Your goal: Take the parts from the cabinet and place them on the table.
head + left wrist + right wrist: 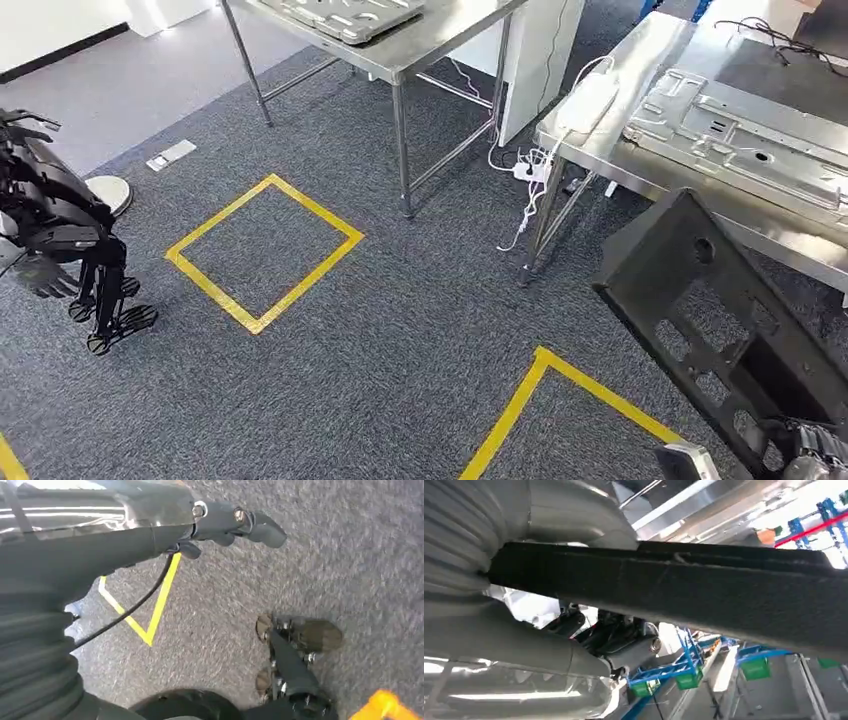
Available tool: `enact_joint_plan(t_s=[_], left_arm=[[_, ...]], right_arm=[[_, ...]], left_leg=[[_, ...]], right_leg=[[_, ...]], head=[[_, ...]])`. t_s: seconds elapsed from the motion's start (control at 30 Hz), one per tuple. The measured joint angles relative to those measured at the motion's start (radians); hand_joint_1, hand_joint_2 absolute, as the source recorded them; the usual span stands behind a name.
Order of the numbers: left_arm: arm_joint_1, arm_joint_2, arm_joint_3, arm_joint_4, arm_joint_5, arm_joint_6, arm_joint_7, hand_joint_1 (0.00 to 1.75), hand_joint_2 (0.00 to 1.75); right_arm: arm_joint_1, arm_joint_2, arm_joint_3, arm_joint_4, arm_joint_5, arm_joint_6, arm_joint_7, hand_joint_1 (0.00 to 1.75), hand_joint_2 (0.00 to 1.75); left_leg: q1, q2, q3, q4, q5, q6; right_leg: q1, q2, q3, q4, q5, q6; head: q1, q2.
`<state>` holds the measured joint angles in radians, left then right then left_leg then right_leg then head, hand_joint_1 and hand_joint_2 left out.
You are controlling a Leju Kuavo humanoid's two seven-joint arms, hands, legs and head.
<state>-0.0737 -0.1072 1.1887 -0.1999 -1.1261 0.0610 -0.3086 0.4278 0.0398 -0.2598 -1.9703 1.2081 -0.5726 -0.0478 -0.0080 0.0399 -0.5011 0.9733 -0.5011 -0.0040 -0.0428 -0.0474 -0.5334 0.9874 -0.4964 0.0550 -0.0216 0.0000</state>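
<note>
Grey carpet floor with yellow tape square and second tape corner. Two steel tables: one ahead, one right carrying a stamped metal panel. Black perforated frame part tilted, low right, just short of the right table edge, held by right hand; right wrist view shows fingers wrapped under its bar. Left hand hangs over carpet, fingers loosely extended, holding nothing. Open carpet between tables and tape.
</note>
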Motion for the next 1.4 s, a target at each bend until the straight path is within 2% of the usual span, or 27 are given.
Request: enact_joint_plan(t_s=[0.03, 0.1, 0.13, 0.17, 0.27, 0.3, 0.37, 0.43, 0.47, 0.5, 0.57, 0.63, 0.67, 0.7, 0.77, 0.83, 0.87, 0.93, 0.97, 1.0, 1.03, 1.13, 1.2, 1.23, 1.3, 1.33, 1.4], left_arm=[[-0.002, -0.001, 0.000, 0.000, -0.002, 0.000, -0.002, 0.00, 1.75], [-0.003, -0.003, 0.000, 0.001, -0.002, 0.000, -0.002, 0.00, 1.75], [-0.004, -0.003, 0.000, 0.001, -0.002, 0.000, -0.002, 0.00, 1.75], [-0.004, -0.005, 0.000, 0.002, -0.003, -0.003, -0.002, 0.00, 1.75], [-0.005, -0.005, 0.000, 0.002, -0.003, -0.005, 0.008, 0.00, 1.75], [-0.005, -0.006, 0.000, 0.002, -0.003, -0.007, 0.010, 0.00, 1.75], [-0.005, -0.008, 0.000, 0.002, -0.004, -0.008, 0.013, 0.00, 1.75], [-0.005, -0.008, 0.000, 0.002, -0.003, -0.008, 0.016, 0.00, 1.75], [-0.005, -0.005, 0.000, 0.001, -0.003, -0.008, 0.018, 0.00, 1.75], [-0.002, -0.003, 0.000, 0.002, -0.003, -0.009, 0.019, 0.00, 1.75], [-0.002, -0.001, 0.000, 0.001, -0.002, -0.008, 0.020, 0.00, 1.75], [-0.003, -0.003, 0.001, 0.001, -0.002, -0.008, 0.018, 0.00, 1.75], [-0.005, -0.006, 0.002, 0.001, -0.001, -0.009, 0.016, 0.00, 1.75], [-0.004, -0.009, 0.002, 0.001, 0.002, -0.009, 0.011, 0.00, 1.75], [-0.003, -0.014, 0.002, 0.002, 0.003, -0.012, 0.008, 0.00, 1.75], [-0.003, -0.018, 0.002, 0.002, 0.003, -0.014, 0.006, 0.00, 1.75], [-0.003, -0.021, 0.002, 0.002, 0.003, -0.016, 0.005, 0.00, 1.75], [-0.005, -0.025, 0.002, 0.002, 0.003, -0.018, 0.005, 0.00, 1.75], [-0.006, -0.026, 0.002, 0.002, 0.003, -0.018, 0.005, 0.00, 1.75], [-0.006, -0.020, 0.002, 0.000, 0.003, -0.018, 0.005, 0.00, 1.75], [-0.007, -0.021, 0.002, 0.001, 0.001, -0.018, 0.005, 0.00, 1.75], [-0.012, -0.023, 0.002, 0.001, 0.002, -0.018, 0.007, 0.00, 1.75], [-0.013, -0.028, 0.002, 0.002, 0.001, -0.018, 0.010, 0.00, 1.75], [-0.012, -0.029, 0.002, 0.002, 0.000, -0.016, 0.010, 0.00, 1.75], [-0.010, -0.033, 0.002, 0.002, 0.000, -0.012, 0.012, 0.00, 1.75], [-0.010, -0.035, 0.002, 0.002, 0.000, -0.010, 0.011, 0.00, 1.75], [-0.010, -0.039, 0.003, 0.002, 0.001, -0.009, 0.009, 0.00, 1.75]], right_arm=[[0.005, -0.014, 0.007, 0.001, 0.008, 0.003, 0.010, 1.34, 1.75], [0.009, -0.035, 0.016, 0.001, 0.027, 0.007, 0.032, 1.34, 1.75], [0.009, -0.048, 0.022, 0.001, 0.047, 0.010, 0.049, 1.34, 1.75], [0.014, -0.065, 0.029, 0.000, 0.071, 0.013, 0.068, 1.34, 1.75], [0.023, -0.137, 0.047, -0.013, 0.143, 0.046, 0.111, 1.34, 1.75], [0.028, -0.160, 0.050, -0.019, 0.149, 0.054, 0.119, 1.34, 1.75], [0.031, -0.192, 0.054, -0.028, 0.154, 0.062, 0.128, 1.34, 1.75], [0.035, -0.225, 0.058, -0.040, 0.167, 0.067, 0.136, 1.34, 1.75], [0.040, -0.245, 0.059, -0.048, 0.172, 0.071, 0.144, 1.34, 1.75], [0.039, -0.266, 0.060, -0.055, 0.171, 0.075, 0.150, 1.34, 1.75], [0.053, -0.318, 0.059, -0.074, 0.151, 0.098, 0.158, 1.34, 1.75], [0.072, -0.379, 0.043, -0.110, 0.116, 0.124, 0.155, 1.34, 1.75], [0.073, -0.408, 0.031, -0.124, 0.098, 0.139, 0.149, 1.34, 1.75], [0.068, -0.446, 0.010, -0.140, 0.070, 0.167, 0.139, 1.34, 1.75], [0.064, -0.500, -0.028, -0.160, 0.013, 0.215, 0.115, 1.34, 1.75], [0.064, -0.542, -0.062, -0.171, -0.014, 0.242, 0.098, 1.34, 1.75], [0.062, -0.559, -0.076, -0.177, -0.021, 0.253, 0.092, 1.34, 1.75], [0.056, -0.593, -0.106, -0.188, -0.030, 0.262, 0.080, 1.34, 1.75], [0.050, -0.606, -0.122, -0.193, -0.034, 0.262, 0.076, 1.34, 1.75], [0.039, -0.612, -0.136, -0.195, -0.035, 0.263, 0.071, 1.34, 1.75], [0.038, -0.622, -0.147, -0.200, -0.037, 0.265, 0.070, 1.34, 1.75], [0.035, -0.630, -0.168, -0.205, -0.020, 0.247, 0.060, 1.34, 1.75], [0.027, -0.623, -0.178, -0.216, 0.042, 0.176, 0.045, 1.34, 1.75], [0.021, -0.614, -0.178, -0.227, 0.083, 0.120, 0.038, 1.34, 1.75], [0.021, -0.588, -0.177, -0.247, 0.140, 0.028, 0.029, 1.34, 1.75], [0.024, -0.574, -0.175, -0.257, 0.156, -0.006, 0.028, 1.34, 1.75], [0.029, -0.553, -0.172, -0.279, 0.175, -0.053, 0.031, 1.34, 1.75]], left_leg=[[-0.006, 0.007, 0.004, -0.001, -0.001, -0.002], [-0.001, 0.019, 0.006, 0.001, -0.004, -0.004], [0.004, 0.016, 0.007, 0.009, -0.010, -0.010], [0.007, -0.008, -0.003, 0.037, -0.035, -0.014], [0.010, -0.031, -0.117, 0.285, -0.157, -0.017], [0.010, -0.032, -0.149, 0.346, -0.170, -0.016], [0.008, -0.035, -0.144, 0.310, -0.122, -0.010], [0.000, -0.065, -0.069, 0.123, -0.018, 0.014], [-0.011, -0.135, -0.036, 0.036, 0.020, 0.039], [-0.019, -0.168, -0.027, 0.014, 0.017, 0.052], [-0.029, -0.135, -0.027, 0.014, 0.017, 0.057], [-0.023, -0.106, -0.015, -0.017, 0.031, 0.060], [-0.016, -0.084, -0.009, -0.034, 0.041, 0.048], [-0.015, -0.071, -0.008, -0.037, 0.039, 0.051], [-0.015, -0.041, -0.008, -0.038, 0.038, 0.050], [-0.015, -0.011, -0.008, -0.038, 0.035, 0.049], [-0.012, 0.003, -0.006, -0.036, 0.031, 0.046], [-0.004, 0.026, -0.005, -0.023, 0.020, 0.032], [-0.005, 0.036, -0.004, -0.011, 0.011, 0.022], [-0.013, 0.043, -0.005, -0.002, -0.001, 0.013], [-0.014, 0.049, -0.003, 0.005, -0.007, 0.014], [-0.010, 0.070, 0.002, 0.012, -0.015, 0.008], [0.000, -0.009, -0.016, 0.071, -0.064, -0.003], [0.003, -0.026, -0.051, 0.153, -0.112, -0.006], [0.004, -0.031, -0.125, 0.315, -0.176, -0.006], [0.003, -0.032, -0.145, 0.351, -0.178, -0.005], [-0.004, -0.038, -0.121, 0.280, -0.114, 0.007]], right_leg=[[0.002, 0.009, -0.001, 0.006, -0.004, -0.013], [0.005, 0.024, -0.007, 0.013, -0.006, -0.025], [0.001, 0.032, -0.005, 0.012, -0.004, -0.032], [0.001, 0.038, -0.004, 0.012, -0.004, -0.034], [0.001, 0.065, -0.007, 0.012, -0.003, -0.036], [0.001, 0.074, -0.007, 0.012, -0.003, -0.037], [0.003, 0.096, -0.004, 0.012, -0.004, -0.037], [0.009, 0.122, -0.001, 0.010, -0.004, -0.037], [-0.006, 0.130, -0.002, 0.007, -0.003, -0.037], [0.000, 0.143, -0.004, 0.007, -0.003, -0.032], [-0.011, 0.168, -0.012, 0.004, 0.001, -0.023], [-0.003, 0.187, -0.011, -0.013, 0.012, -0.007], [0.000, 0.133, -0.022, 0.006, 0.000, -0.012], [0.006, 0.088, -0.048, 0.049, -0.036, -0.011], [0.010, 0.068, -0.124, 0.199, -0.114, -0.006], [0.011, 0.065, -0.173, 0.295, -0.130, -0.001], [0.009, 0.061, -0.158, 0.267, -0.101, 0.003], [0.003, 0.036, -0.070, 0.101, -0.015, 0.018], [-0.002, -0.002, -0.021, 0.015, 0.017, 0.029], [-0.002, -0.023, -0.016, 0.001, 0.010, 0.026], [-0.007, -0.004, -0.018, 0.002, 0.015, 0.009], [-0.007, 0.023, -0.027, 0.020, 0.007, -0.006], [-0.008, 0.037, -0.027, 0.019, 0.008, -0.013], [-0.008, 0.048, -0.028, 0.019, 0.008, -0.014], [-0.007, 0.066, -0.028, 0.019, 0.008, -0.014], [-0.005, 0.077, -0.028, 0.020, 0.008, -0.014], [-0.001, 0.103, -0.027, 0.019, 0.008, -0.014]], head=[[-0.020, 0.000], [-0.027, 0.000], [-0.028, 0.000], [-0.032, 0.000], [-0.045, 0.000], [-0.048, 0.000], [-0.050, 0.000], [-0.055, 0.000], [-0.056, 0.000], [-0.043, 0.000], [-0.063, 0.000], [-0.062, 0.000], [-0.060, 0.000], [-0.049, 0.000], [-0.030, 0.000], [-0.023, 0.000], [-0.022, 0.000], [-0.021, 0.000], [-0.018, 0.000], [-0.005, 0.000], [-0.012, 0.000], [-0.030, 0.000], [-0.033, 0.000], [-0.040, 0.000], [-0.047, 0.000], [-0.048, 0.000], [-0.052, 0.000]])
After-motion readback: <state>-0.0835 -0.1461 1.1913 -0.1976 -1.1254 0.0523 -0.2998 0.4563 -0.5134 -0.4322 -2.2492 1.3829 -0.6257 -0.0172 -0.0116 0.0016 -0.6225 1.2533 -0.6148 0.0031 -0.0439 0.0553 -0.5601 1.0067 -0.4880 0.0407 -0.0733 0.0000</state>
